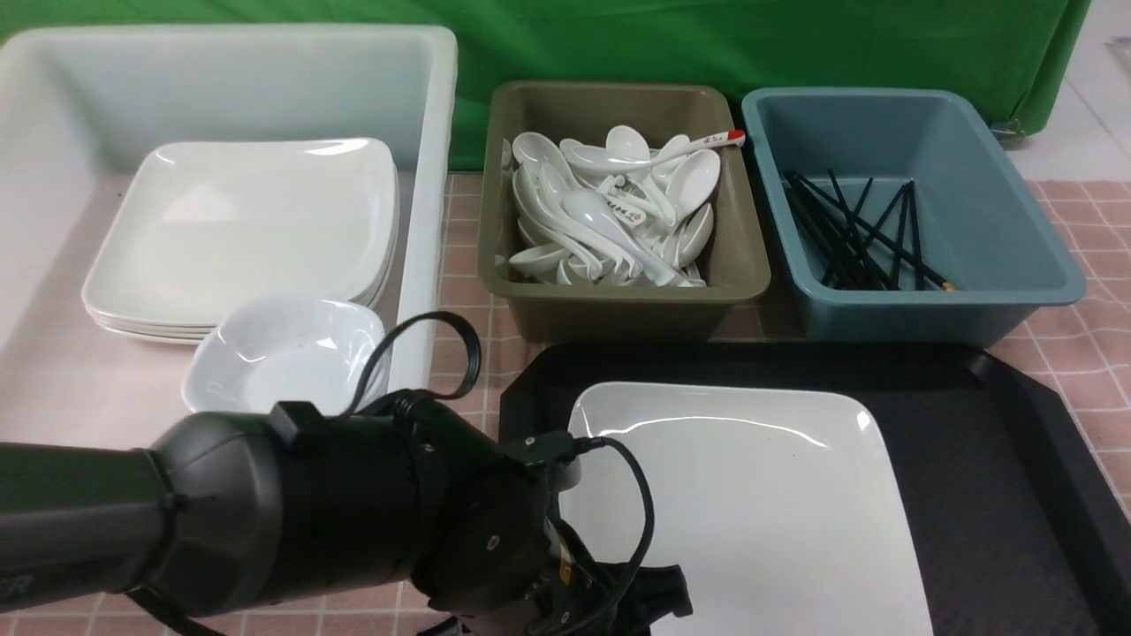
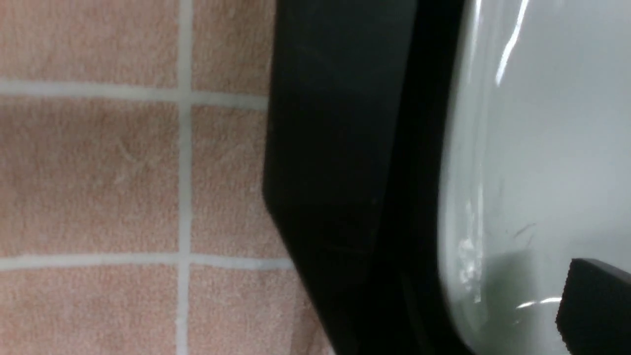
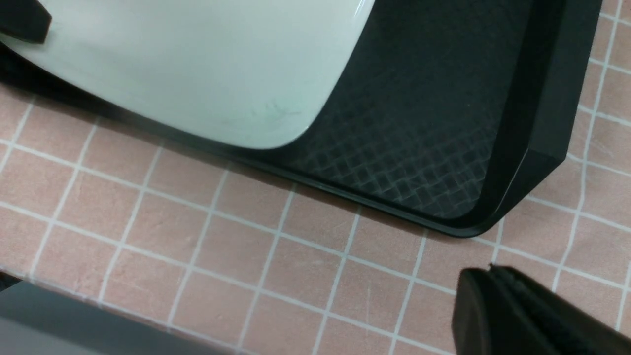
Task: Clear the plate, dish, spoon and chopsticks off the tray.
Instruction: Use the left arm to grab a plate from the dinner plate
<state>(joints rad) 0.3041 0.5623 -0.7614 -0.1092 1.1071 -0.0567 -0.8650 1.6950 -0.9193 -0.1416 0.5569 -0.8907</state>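
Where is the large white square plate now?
Front view: the large glossy white square plate lies on the black plastic tray, nearer its left side.

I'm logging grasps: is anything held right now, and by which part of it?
Nothing is held: the left claw stands open at the plate, and the right claw is shut on nothing.

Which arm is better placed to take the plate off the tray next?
Left, I'd judge: its gripper is at the plate, while the right gripper is beyond the tray's edge.
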